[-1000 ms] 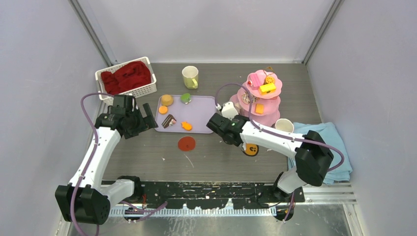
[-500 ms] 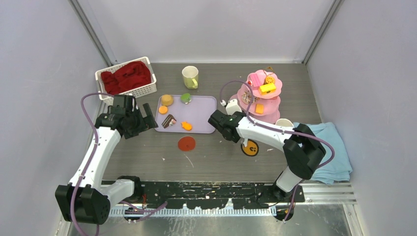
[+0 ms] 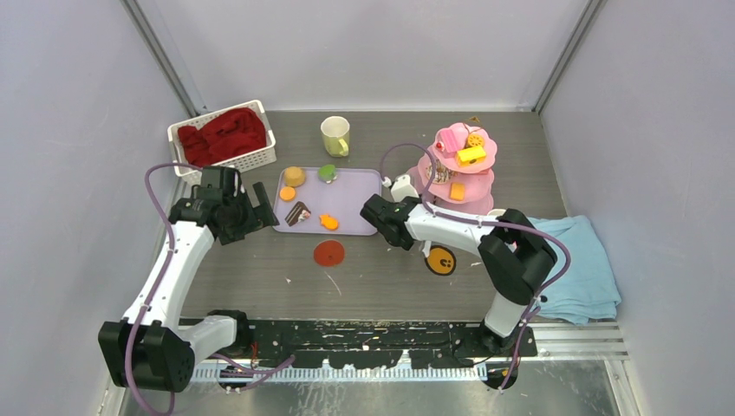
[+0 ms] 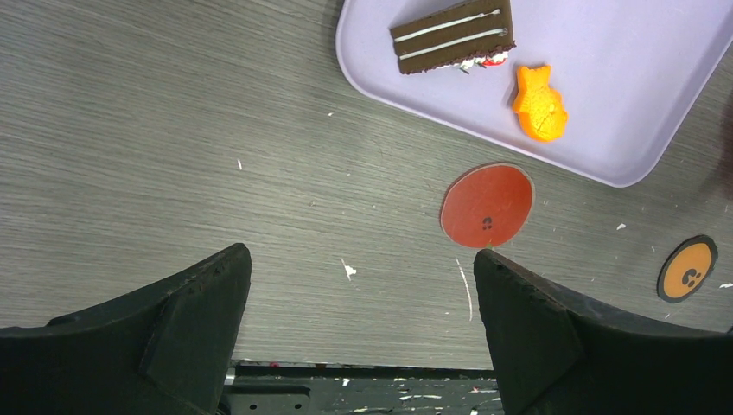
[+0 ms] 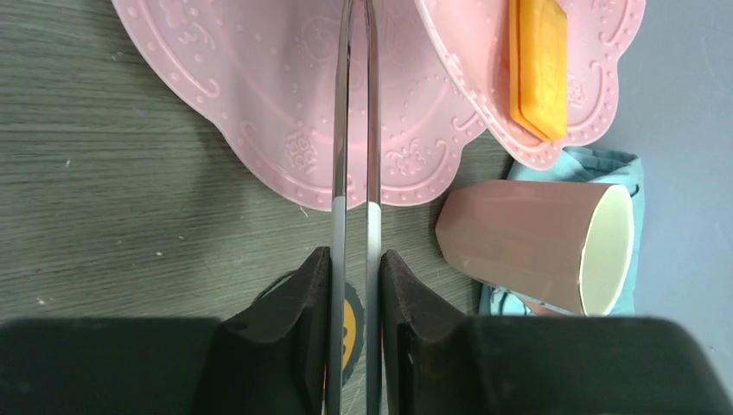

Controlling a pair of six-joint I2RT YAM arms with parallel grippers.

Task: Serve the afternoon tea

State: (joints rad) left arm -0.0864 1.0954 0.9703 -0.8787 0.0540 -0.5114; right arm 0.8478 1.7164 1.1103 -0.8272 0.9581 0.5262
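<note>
My right pincer (image 5: 354, 259) clamps metal tongs (image 5: 339, 130) near the pink stand (image 5: 259, 86); my left pincer (image 4: 359, 259) gapes.
The chocolate cake slice (image 4: 452, 36) on the lilac tray (image 4: 605, 104) looks light, rigid and slick: I'd nip its long sides.

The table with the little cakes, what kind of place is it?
Most likely a robot practice booth, not a real tea room. Grey walls box in the table, two robot arms are bolted at its near edge, and the cakes are toys on a lilac tray and a pink tiered stand.
</note>
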